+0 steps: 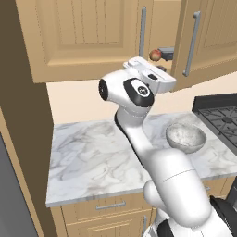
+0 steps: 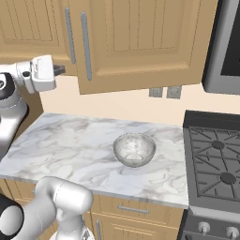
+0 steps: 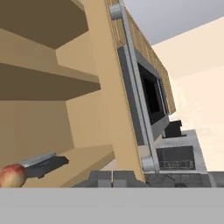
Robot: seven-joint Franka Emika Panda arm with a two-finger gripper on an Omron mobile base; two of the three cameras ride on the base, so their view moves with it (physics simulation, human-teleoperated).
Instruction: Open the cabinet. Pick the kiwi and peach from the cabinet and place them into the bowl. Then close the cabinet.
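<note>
peach (image 3: 12, 175) in cabinet (image 1: 83, 37), bowl (image 2: 134, 150) below

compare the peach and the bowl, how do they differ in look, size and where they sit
The peach is reddish with a yellowish patch; the bowl is speckled grey.
The peach is far smaller than the wide bowl.
The peach sits up on a shelf inside the open cabinet; the bowl stands down on the marble counter, and holds no fruit.
Both are round.

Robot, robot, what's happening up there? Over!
Hand shut, empty, at open cabinet. Peach on shelf beside dark block. Bowl empty.
</note>
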